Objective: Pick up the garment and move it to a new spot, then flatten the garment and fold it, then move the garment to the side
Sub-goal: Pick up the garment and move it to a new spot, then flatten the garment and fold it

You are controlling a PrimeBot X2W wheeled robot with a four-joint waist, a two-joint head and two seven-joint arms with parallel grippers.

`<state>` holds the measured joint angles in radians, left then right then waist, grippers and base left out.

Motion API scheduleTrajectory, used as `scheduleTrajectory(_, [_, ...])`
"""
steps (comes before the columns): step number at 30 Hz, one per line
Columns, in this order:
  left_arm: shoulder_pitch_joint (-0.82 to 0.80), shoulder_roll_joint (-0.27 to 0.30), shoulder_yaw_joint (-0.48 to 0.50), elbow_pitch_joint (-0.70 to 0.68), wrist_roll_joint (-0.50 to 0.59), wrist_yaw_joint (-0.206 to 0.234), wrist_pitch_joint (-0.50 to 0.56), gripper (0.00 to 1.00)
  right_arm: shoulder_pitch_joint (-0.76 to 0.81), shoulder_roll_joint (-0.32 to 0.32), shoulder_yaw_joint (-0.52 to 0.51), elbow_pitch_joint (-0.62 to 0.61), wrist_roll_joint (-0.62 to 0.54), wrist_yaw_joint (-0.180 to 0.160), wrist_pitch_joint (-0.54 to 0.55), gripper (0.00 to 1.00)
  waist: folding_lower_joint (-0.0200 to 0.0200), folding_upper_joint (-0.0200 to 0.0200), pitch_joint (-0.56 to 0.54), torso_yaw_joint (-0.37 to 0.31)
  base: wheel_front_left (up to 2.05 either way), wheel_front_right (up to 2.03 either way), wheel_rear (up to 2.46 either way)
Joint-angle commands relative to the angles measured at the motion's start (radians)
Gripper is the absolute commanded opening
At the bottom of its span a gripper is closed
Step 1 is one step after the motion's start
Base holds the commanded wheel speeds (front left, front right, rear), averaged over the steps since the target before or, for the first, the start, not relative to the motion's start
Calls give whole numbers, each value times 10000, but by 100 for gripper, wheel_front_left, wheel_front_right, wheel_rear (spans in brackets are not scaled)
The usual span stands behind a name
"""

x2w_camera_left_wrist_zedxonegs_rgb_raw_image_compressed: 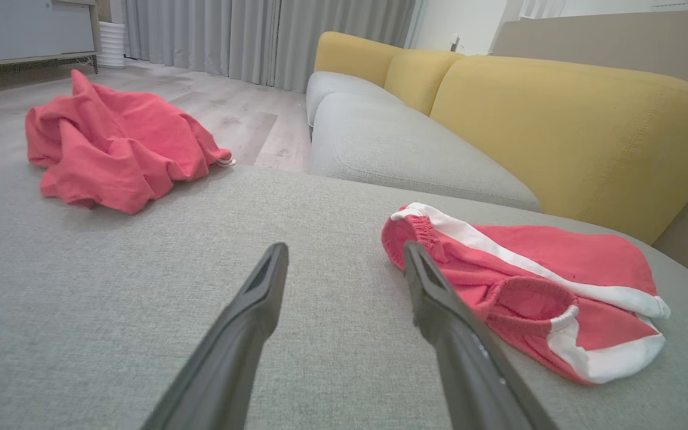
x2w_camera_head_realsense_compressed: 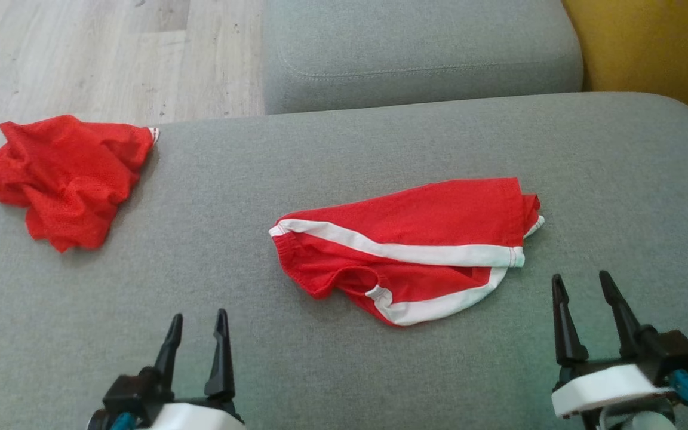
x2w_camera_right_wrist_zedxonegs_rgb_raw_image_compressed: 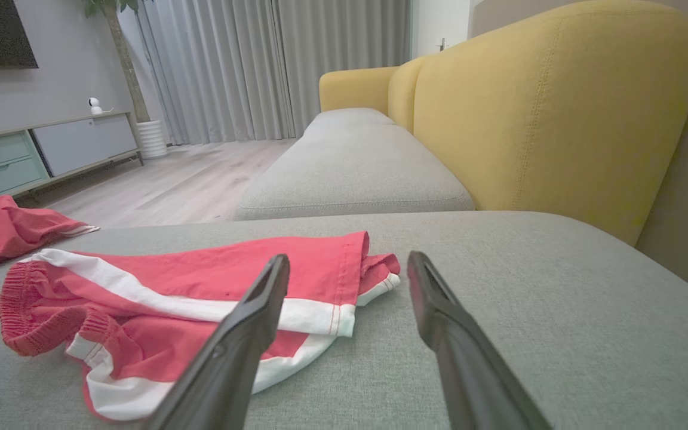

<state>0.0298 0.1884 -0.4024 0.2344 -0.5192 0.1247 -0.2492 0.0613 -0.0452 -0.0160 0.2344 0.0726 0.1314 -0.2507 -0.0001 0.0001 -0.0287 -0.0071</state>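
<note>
Red shorts (x2w_camera_head_realsense_compressed: 415, 239) lay mid-frame, white-trimmed, folded over, waistband bunched | left gripper (x2w_camera_head_realsense_compressed: 199, 315) jaws stood wide, empty | right gripper (x2w_camera_head_realsense_compressed: 580, 276) wide, empty

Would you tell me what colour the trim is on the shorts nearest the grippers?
White trim on red shorts; clearest in the head view.

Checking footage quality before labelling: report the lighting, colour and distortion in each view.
Head view: soft even light, faint shadows under the striped shorts and the crumpled red garment, reds saturated. Left wrist view: wide-angle stretch, reds washed to coral, the left hand looms large. Right wrist view: same washed coral, the right hand looks slightly soft.
</note>
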Motion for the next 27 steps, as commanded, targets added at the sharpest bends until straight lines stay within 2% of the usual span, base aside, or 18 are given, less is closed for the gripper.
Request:
scheduleTrajectory(1, [-291,133,458,-366,55,118,-113,100,-282,-50,257,-277,68,-7,-60,100,1,-1,-13,17,0,0,0])
scheduleTrajectory(27, [-13,116,516,-379,165,281,-102,100,-354,-50,491,-42,186,-7,-48,100,1,-1,32,94,0,0,0])
